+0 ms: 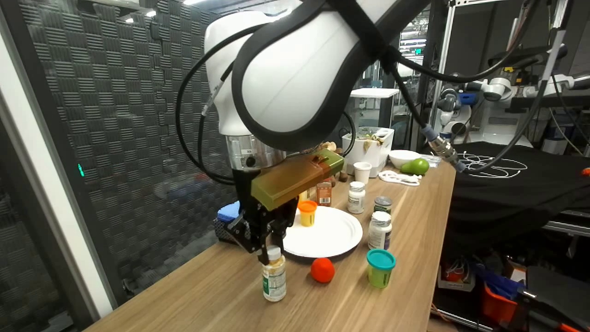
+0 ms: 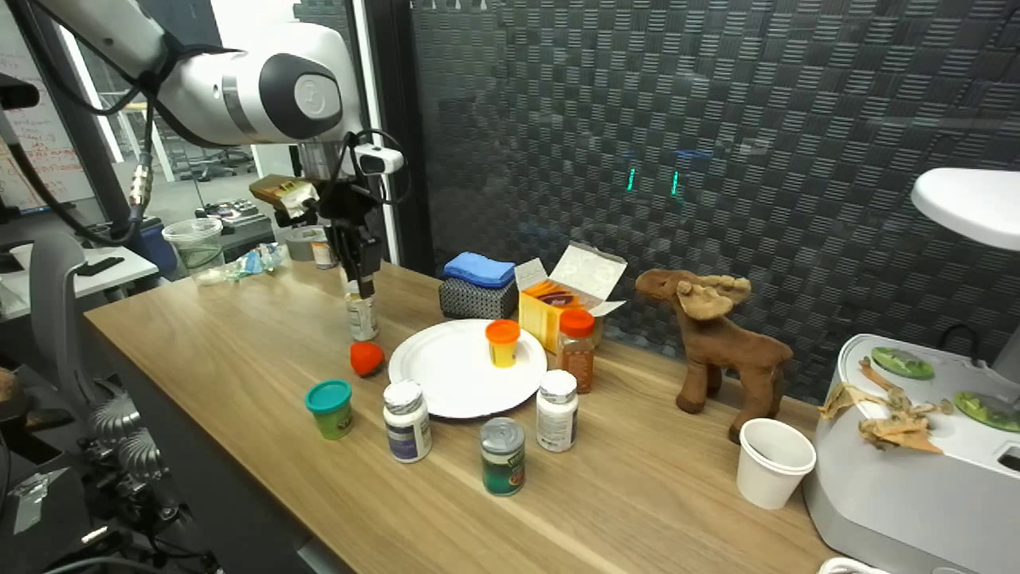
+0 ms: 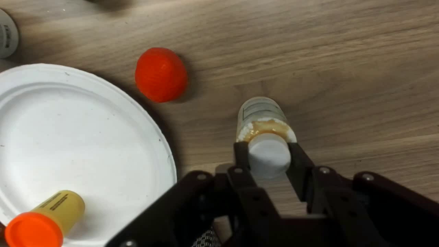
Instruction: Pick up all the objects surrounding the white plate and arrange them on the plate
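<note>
Beside the white plate (image 1: 329,240), on the wooden desk (image 1: 193,295), I see the end effector (image 3: 268,152) clamped on a white-capped bottle (image 1: 274,282), pinching its cap from both sides. That bottle stands upright, near the plate but apart from it. On the plate itself a yellow tub (image 2: 503,352) with an orange lid stands upright. Close to the rim, out on the wood, rests a small red rounded object (image 3: 160,74), and nearer the desk's edge stands a green tub (image 2: 331,416) with a teal lid. A purple-labelled white bottle (image 2: 407,430) and a second white bottle (image 2: 557,418) stand just beside the plate, with a small can (image 2: 503,464) between them, set a little farther out. Next along, in an exterior view, comes a shaker (image 2: 576,363) with a red lid, just beside an open yellow carton (image 2: 537,322). Over by the dark wall (image 2: 542,159), a blue block (image 2: 480,269) lies on a grey patterned box (image 2: 478,300), and past the shaker a brown toy moose (image 2: 725,343) stands near a white paper cup (image 2: 763,478).
</note>
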Available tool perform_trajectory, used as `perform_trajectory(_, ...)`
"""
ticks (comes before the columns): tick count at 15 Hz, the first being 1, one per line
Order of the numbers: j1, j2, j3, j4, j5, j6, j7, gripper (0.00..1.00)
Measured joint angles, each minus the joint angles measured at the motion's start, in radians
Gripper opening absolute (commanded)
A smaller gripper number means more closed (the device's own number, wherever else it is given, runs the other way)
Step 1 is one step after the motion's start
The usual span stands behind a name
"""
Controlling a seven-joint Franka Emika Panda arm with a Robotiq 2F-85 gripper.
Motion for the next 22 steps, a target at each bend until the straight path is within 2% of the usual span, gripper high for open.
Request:
perform_trajectory(1,0.0,0.0,0.0,0.001,-0.002,0.003,0.001,0.08)
perform_trajectory(6,0.001,-0.021,-0.008,0.0,-0.003,-0.001,0.029,0.08)
perform_trajectory(13,-0.045,-0.144,-0.087,-0.027,-0.025,-0.065,0.097,0.08)
perform_trajectory(17,-0.081,-0.114,-0.096,-0.038,-0.043,-0.085,0.107,0.08)
perform_trajectory(22,-0.084,-0.038,-0.103,-0.019,-0.05,-0.067,0.159,0.08)
